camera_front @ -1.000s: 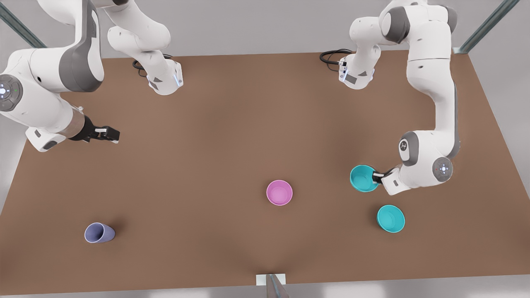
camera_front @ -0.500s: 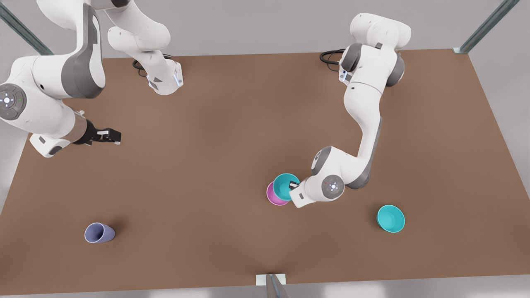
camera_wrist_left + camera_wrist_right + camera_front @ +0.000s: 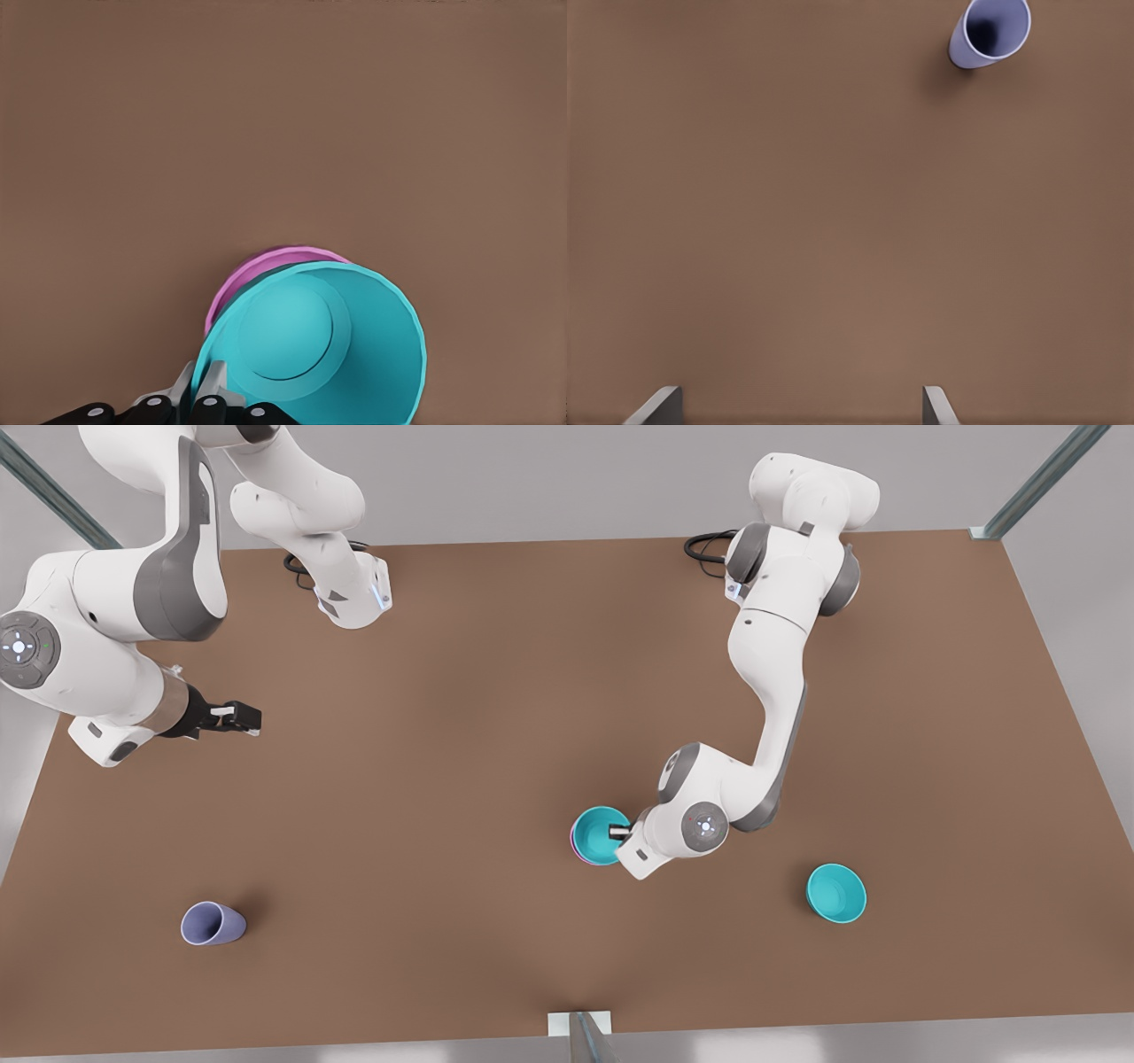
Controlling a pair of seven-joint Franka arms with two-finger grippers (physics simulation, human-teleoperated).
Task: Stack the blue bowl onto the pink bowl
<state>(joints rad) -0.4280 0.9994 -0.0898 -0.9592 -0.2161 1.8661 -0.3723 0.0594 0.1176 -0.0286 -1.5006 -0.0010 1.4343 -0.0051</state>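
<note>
Plastic blue bowl looks light and stiff; left gripper pinches its rim over the pink bowl. Right gripper waits, fingers spread wide.

The left pincer has carried the blue bowl across and lowered it over the pink bowl.

The blue bowl is a small plain teal-cyan round one, sitting upright with its mouth up, pretty much right over the pink bowl, near the middle of the bench toward the front edge. From the left wrist view the blue bowl covers almost all of the pink bowl, so you just see a magenta crescent of rim poking out one side. Can't tell if it's fully seated in there.
</note>
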